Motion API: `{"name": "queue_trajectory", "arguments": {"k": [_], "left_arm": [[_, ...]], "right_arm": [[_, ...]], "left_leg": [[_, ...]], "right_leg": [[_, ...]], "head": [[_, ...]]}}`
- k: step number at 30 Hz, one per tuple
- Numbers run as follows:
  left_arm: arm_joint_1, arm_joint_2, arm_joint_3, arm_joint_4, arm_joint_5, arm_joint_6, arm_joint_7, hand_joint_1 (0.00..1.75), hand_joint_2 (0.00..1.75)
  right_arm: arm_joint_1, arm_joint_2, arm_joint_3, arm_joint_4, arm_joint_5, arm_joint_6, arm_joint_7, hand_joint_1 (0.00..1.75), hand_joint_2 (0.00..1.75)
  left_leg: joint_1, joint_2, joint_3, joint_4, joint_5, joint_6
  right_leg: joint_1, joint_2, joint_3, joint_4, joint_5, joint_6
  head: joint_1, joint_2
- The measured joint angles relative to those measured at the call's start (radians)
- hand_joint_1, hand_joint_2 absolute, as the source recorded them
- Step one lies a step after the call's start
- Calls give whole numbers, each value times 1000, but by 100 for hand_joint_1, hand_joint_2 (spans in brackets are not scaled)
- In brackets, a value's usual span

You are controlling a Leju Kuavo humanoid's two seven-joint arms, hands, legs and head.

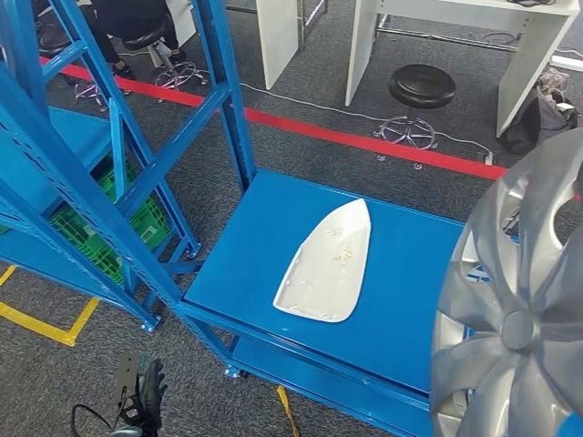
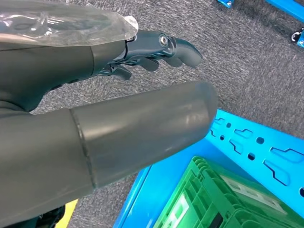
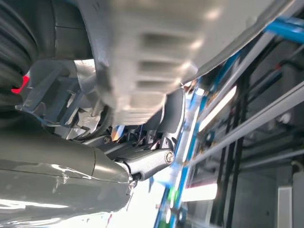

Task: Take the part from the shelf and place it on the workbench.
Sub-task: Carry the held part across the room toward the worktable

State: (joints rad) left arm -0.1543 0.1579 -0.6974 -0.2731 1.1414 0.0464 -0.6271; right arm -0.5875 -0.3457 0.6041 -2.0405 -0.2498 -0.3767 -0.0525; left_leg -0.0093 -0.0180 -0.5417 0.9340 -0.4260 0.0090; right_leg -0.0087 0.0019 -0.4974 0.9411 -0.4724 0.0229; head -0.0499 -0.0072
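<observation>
Silver wheel cover (image 1: 519,309) gripped by right hand (image 3: 143,161), fingers (image 3: 172,118) clamped on rim, above blue tabletop (image 1: 413,273); well clear of white panel (image 1: 326,264). Left hand (image 2: 150,50) hung, fingers apart, empty.

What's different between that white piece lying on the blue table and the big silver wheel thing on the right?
The white part is a smooth, pointed, shallow shell; the silver wheel cover is round with curved spokes around a hub. The white part lies flat on the blue workbench, touched by nothing; the wheel cover is up off it, gripped by the right hand. The wheel cover looks bigger, though it is nearer the camera. Both seem to be moulded car parts.
</observation>
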Motion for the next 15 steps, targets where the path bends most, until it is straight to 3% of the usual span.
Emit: {"name": "queue_trajectory", "arguments": {"k": [6, 15], "left_arm": [[3, 0, 3, 0, 3, 16, -5, 0, 0], [11, 3, 4, 0, 5, 17, -9, 0, 0]], "right_arm": [[1, -6, -12, 14, -113, 80, -73, 175, 175], [12, -15, -14, 16, -117, 100, -77, 175, 175]], "left_leg": [[0, 0, 0, 0, 0, 0], [0, 0, 0, 0, 0, 0]], "right_leg": [[0, 0, 0, 0, 0, 0], [0, 0, 0, 0, 0, 0]], "head": [[0, 0], [0, 0]]}}
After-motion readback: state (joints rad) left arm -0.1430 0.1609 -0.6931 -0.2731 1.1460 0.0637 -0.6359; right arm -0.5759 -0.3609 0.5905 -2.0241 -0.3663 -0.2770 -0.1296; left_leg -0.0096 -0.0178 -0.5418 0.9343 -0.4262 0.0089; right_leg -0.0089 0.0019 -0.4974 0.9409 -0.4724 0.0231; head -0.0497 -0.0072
